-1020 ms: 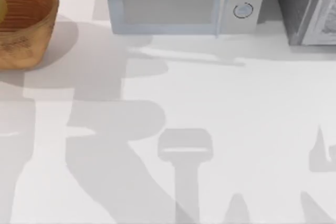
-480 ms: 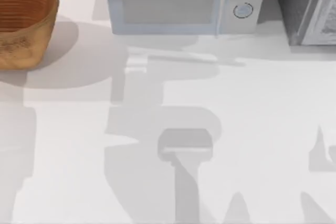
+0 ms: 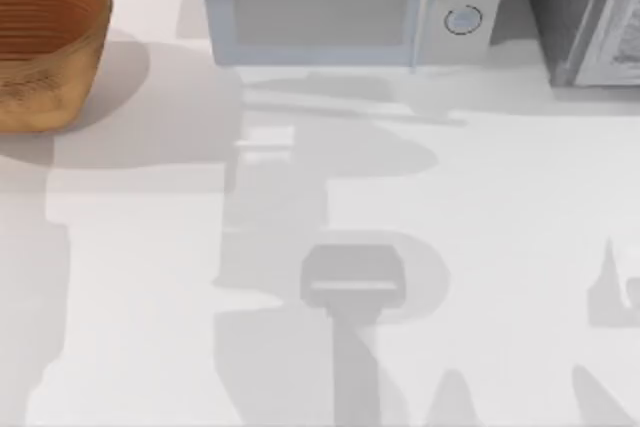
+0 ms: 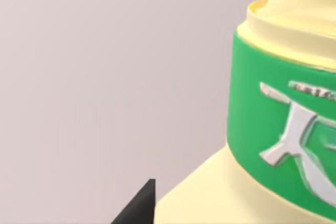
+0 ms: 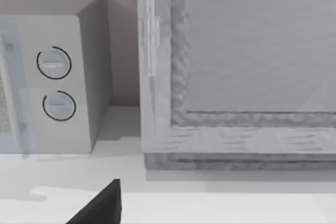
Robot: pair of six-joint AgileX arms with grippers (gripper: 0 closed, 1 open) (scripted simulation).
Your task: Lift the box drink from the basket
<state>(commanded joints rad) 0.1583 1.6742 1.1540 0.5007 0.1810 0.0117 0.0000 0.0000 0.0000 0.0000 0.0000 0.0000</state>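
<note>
The box drink (image 4: 273, 129) looms close in the left wrist view: pale yellow body, green band with a white mark, a plain wall behind it. One black fingertip (image 4: 143, 209) of my left gripper lies against its lower body, and the gripper is shut on it. The basket (image 3: 50, 57), round, woven and orange-brown, stands at the table's far left back corner; no drink is in the part of it I see. In the right wrist view a black fingertip (image 5: 102, 205) of my right gripper hangs above the table.
A pale microwave (image 3: 340, 7) stands at the back centre, also in the right wrist view as the microwave (image 5: 58, 82). A grey cabinet (image 3: 590, 17) sits at the back right. Arm shadows lie across the white table (image 3: 500, 197).
A yellowish sliver at the basket's left edge one second ago is gone from the top view. The arm's shadow has slid rightward across the table.
</note>
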